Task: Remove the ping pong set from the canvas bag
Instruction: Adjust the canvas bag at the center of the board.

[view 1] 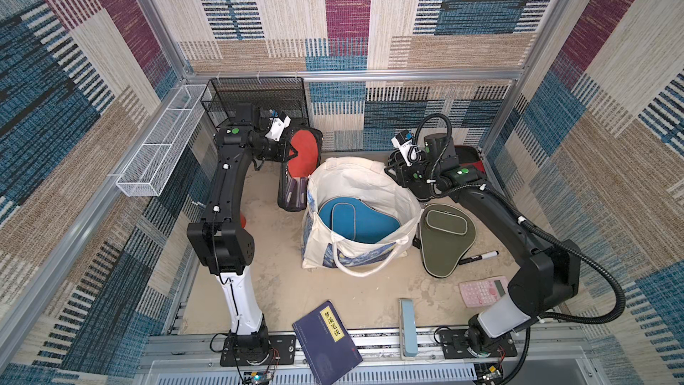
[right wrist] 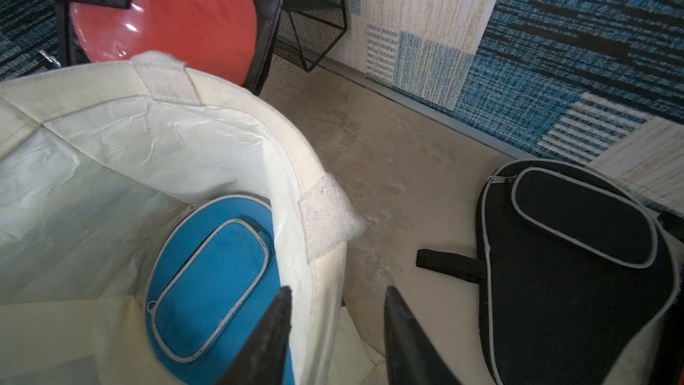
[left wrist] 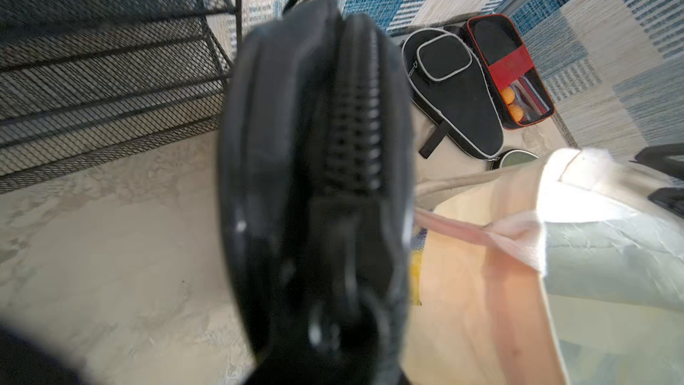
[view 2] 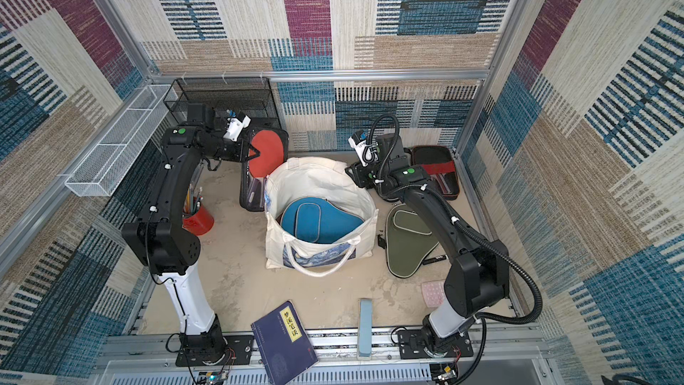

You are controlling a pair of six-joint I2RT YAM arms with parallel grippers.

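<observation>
The cream canvas bag (view 1: 355, 179) stands open mid-table, with a blue paddle cover (view 1: 355, 220) lying inside it. My right gripper (right wrist: 337, 298) is open at the bag's far right rim (right wrist: 296, 164), one finger inside and one outside. My left gripper (view 1: 291, 149) is shut on a black zip case showing a red paddle (view 1: 305, 146), held upright just left of the bag; the case (left wrist: 314, 179) fills the left wrist view and hides the fingers. An olive cover (view 1: 442, 238), a black cover (right wrist: 573, 272) and a black oblong case with a red band (left wrist: 510, 64) lie on the table right of the bag.
A black mesh rack (view 1: 259, 101) and white wire basket (view 1: 159, 142) line the back left. A red pen cup (view 2: 198, 218) sits by the left arm. A navy book (view 1: 327, 342), pale blue box (view 1: 407, 327), pink calculator (view 1: 481, 290) and marker (view 1: 479, 257) lie near the front.
</observation>
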